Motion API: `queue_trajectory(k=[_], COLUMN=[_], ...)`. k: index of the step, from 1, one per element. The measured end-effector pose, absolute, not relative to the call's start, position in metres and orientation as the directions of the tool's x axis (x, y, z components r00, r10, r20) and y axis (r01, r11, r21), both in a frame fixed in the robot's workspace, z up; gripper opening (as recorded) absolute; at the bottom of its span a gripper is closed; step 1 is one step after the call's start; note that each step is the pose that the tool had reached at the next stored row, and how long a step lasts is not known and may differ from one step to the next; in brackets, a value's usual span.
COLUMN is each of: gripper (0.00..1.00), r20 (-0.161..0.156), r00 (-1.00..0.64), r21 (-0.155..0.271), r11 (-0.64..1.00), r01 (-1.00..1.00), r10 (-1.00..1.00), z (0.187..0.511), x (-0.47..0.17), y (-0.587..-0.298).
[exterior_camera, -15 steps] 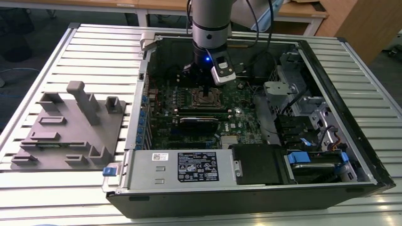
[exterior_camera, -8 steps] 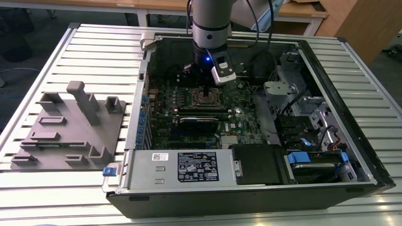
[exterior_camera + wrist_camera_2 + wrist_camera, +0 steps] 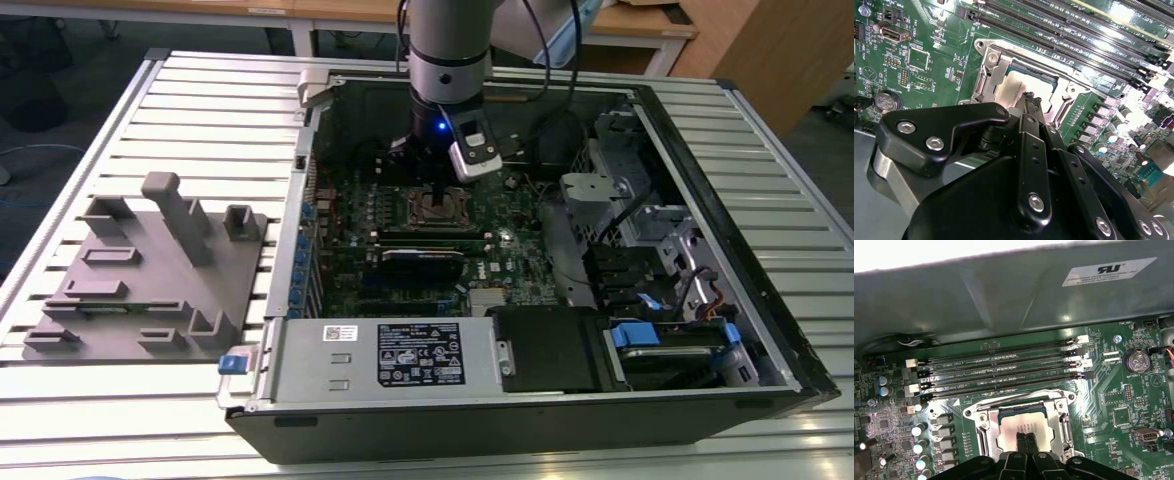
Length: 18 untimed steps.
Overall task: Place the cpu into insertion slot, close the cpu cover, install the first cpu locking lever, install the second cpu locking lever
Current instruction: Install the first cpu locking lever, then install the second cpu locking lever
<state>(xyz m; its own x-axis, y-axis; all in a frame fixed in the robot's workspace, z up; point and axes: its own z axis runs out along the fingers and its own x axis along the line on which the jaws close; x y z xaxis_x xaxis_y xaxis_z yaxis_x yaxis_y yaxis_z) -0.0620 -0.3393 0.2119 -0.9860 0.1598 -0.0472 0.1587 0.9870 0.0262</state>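
Hand: the hand point(image 3: 1024, 439) is down over the chip, its two black fingers point(image 3: 1019, 441) pressed together side by side, tips right on the grey top; in the second wrist view the hand point(image 3: 1030, 102) meets the chip at its near edge.
Chip: the cpu point(image 3: 1021, 429) lies flat in the socket, dull silver top up; in the second wrist view the cpu point(image 3: 1016, 86) shows pale under the fingertips.
Socket: the insertion slot point(image 3: 999, 416) frames the chip on all sides, a thin dark border just showing.
Cover: the cpu cover point(image 3: 986, 432) lies down around the chip, metal frame with the chip showing through its window; same in the second wrist view, cpu cover point(image 3: 991, 65).
Board: green motherboard point(image 3: 1119, 390) all round, long black memory slots point(image 3: 999, 372) just beside the socket, a round coin battery point(image 3: 1135, 361) off to one side.
Wider scene: in the exterior view the arm point(image 3: 447, 50) drops straight into the open computer case point(image 3: 747, 250), hand point(image 3: 439, 187) over the socket point(image 3: 441, 207); a grey fixture block point(image 3: 147, 275) sits on the tabletop point(image 3: 80, 420) at the exterior view's left.
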Motion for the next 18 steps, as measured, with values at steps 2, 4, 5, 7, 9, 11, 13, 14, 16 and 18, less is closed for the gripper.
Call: queue_trajectory(k=[2,4,5,7,9,11,13,14,16,18], gripper=[0.11,0.11,0.11,0.11,0.11,0.11,0.11,0.11,0.11,0.11], r20=[-0.047,-0.047,-0.047,-0.047,-0.047,-0.047,-0.047,-0.047,-0.047,-0.047], r00=[-0.986,-0.986,-0.986,-0.986,-0.986,-0.986,-0.986,-0.986,-0.986,-0.986], r21=[0.026,0.026,0.026,0.026,0.026,0.026,0.026,0.026,0.026,0.026], r11=[0.987,0.987,0.987,0.987,0.987,0.987,0.987,0.987,0.987,0.987], r01=[0.158,0.158,0.157,0.156,0.156,0.156,0.156,0.156,0.156,0.156], r10=[0.160,0.159,0.158,0.157,0.157,0.157,0.157,0.157,0.157,0.157], z=[0.2120,0.2120,0.2120,0.2120,0.2120,0.2120,0.2120,0.2120,0.2123,0.2124], x=[-0.0620,-0.0620,-0.0620,-0.0620,-0.0620,-0.0620,-0.0620,-0.0620,-0.0620,-0.0620], y=[-0.3394,-0.3394,-0.3394,-0.3394,-0.3394,-0.3394,-0.3394,-0.3394,-0.3394,-0.3394])
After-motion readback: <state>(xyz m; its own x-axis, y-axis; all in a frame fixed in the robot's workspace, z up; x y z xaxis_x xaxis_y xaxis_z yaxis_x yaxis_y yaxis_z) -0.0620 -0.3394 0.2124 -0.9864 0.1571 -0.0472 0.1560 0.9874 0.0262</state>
